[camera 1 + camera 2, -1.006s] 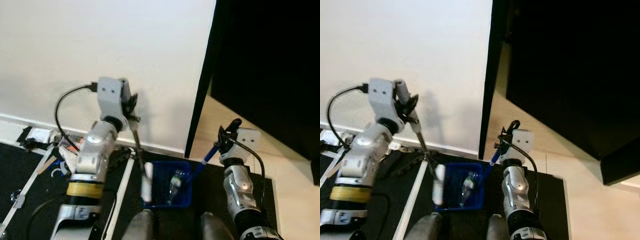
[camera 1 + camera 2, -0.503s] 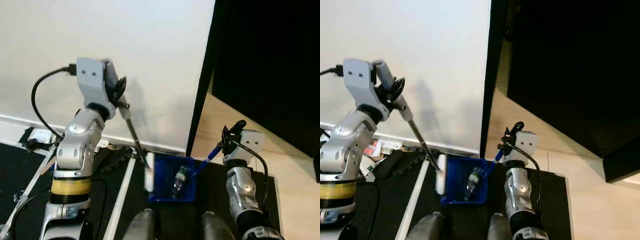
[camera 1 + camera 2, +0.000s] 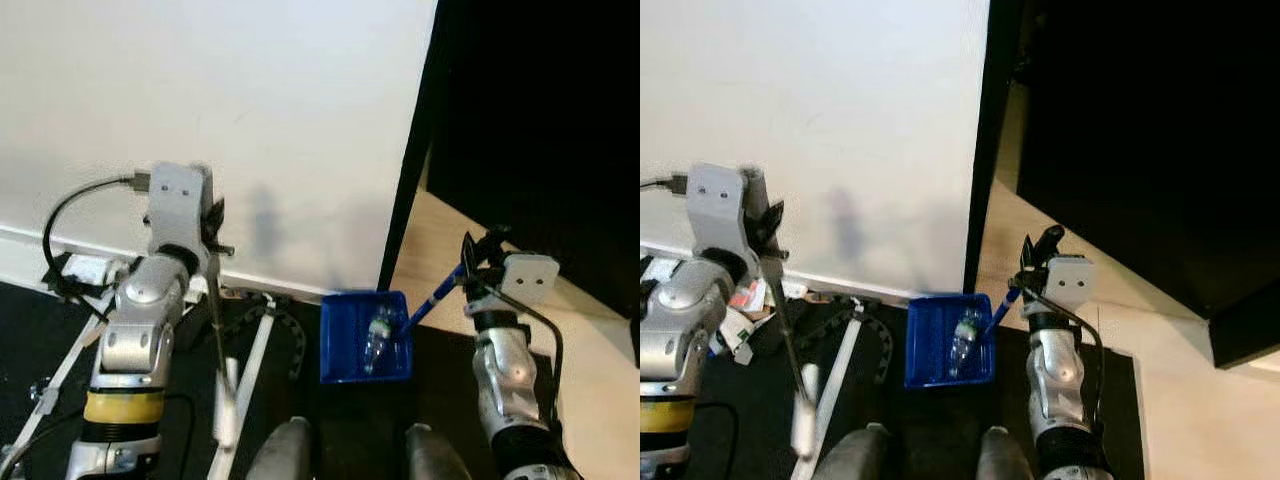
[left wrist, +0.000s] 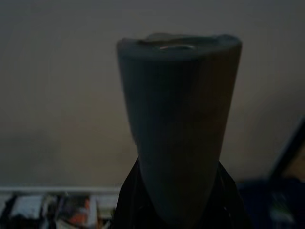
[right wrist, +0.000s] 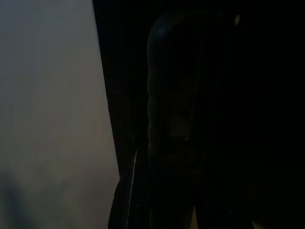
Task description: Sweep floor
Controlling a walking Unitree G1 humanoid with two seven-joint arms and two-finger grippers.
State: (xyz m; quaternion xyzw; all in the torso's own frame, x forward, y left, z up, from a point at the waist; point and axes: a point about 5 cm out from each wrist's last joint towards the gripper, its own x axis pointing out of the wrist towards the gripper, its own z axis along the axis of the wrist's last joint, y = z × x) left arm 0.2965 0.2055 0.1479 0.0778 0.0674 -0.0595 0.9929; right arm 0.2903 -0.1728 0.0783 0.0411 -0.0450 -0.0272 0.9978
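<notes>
My left pincer (image 3: 212, 240) gripped the broom (image 3: 222, 370) high on its stiff, light pole; my right pincer (image 3: 470, 268) clamped the blue dustpan (image 3: 362, 340) handle, plastic, likely slippery.

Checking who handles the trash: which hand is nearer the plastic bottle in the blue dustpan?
Right. The right hand grips the handle of the blue dustpan holding the plastic bottle. The left hand holds the broom farther off, on the dustpan's left.

Head views bright, soft shadows on wall (image 3: 250, 120) | wrist views dim — right nearly black, blurred
</notes>
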